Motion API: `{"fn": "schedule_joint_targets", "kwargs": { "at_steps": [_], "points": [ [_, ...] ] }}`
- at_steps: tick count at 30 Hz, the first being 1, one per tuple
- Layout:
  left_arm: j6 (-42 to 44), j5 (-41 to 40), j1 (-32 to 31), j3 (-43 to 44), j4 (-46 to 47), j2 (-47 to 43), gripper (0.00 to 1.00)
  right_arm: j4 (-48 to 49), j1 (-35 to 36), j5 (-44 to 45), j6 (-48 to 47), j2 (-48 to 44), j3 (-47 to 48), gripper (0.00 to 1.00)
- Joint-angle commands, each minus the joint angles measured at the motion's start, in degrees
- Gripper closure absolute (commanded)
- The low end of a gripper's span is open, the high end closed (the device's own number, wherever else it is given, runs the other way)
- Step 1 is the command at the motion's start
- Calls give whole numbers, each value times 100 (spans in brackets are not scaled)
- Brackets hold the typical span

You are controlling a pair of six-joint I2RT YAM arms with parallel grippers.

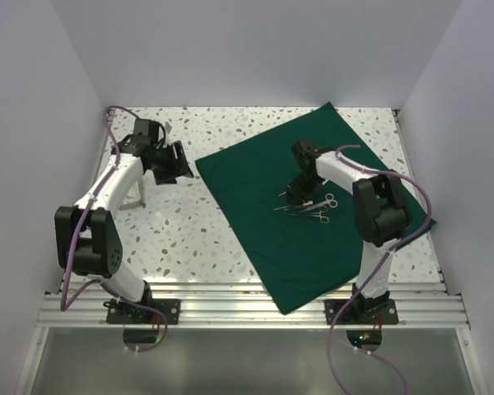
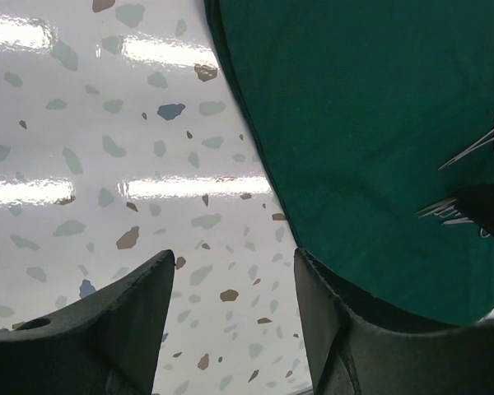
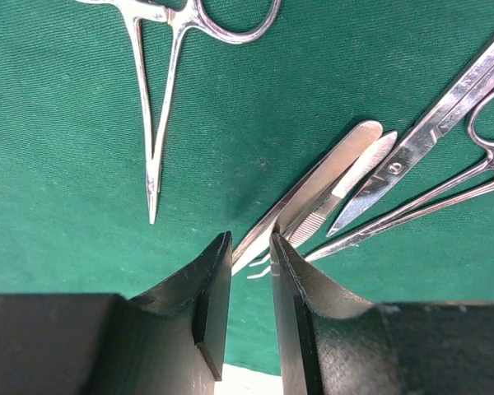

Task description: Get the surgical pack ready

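Four silver instruments [image 1: 309, 207] lie clustered mid-drape [image 1: 255, 181], apparently for wrapping; the right gripper [image 3: 251, 243] opens around the tweezers [image 3: 313, 185] there, while the left gripper [image 2: 235, 259] waits agape beside its left edge.

Open tabletop [image 1: 198, 239] L of drape [image 1: 255, 177]; instrument cluster [image 1: 309, 207] tight at R jaws.

A dark green drape [image 1: 263, 173] lies spread flat, silver instruments [image 1: 313, 210] clustered near its middle.
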Motion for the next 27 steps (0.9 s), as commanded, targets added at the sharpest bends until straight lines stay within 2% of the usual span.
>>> {"fn": "schedule_joint_targets", "kwargs": {
  "at_steps": [1,13,18,19,23,27],
  "points": [
    [148,97,-39,199,165,48,36,-100,38,261,165,-168,-132,69],
    [174,176,-48,146,226,100,36,-82,30,218,34,-274,-291,65],
    [174,255,-65,146,226,118,36,-65,39,305,-106,-1,-115,75],
    [183,298,-83,128,261,118,36,-82,30,331,-150,16,-89,82],
    [183,798,-162,-73,533,65,37,-222,39,419,-414,-62,95,98],
    [61,1475,-407,-302,893,-92,38,-486,100,499,-948,-535,332,100]
  ]
}}
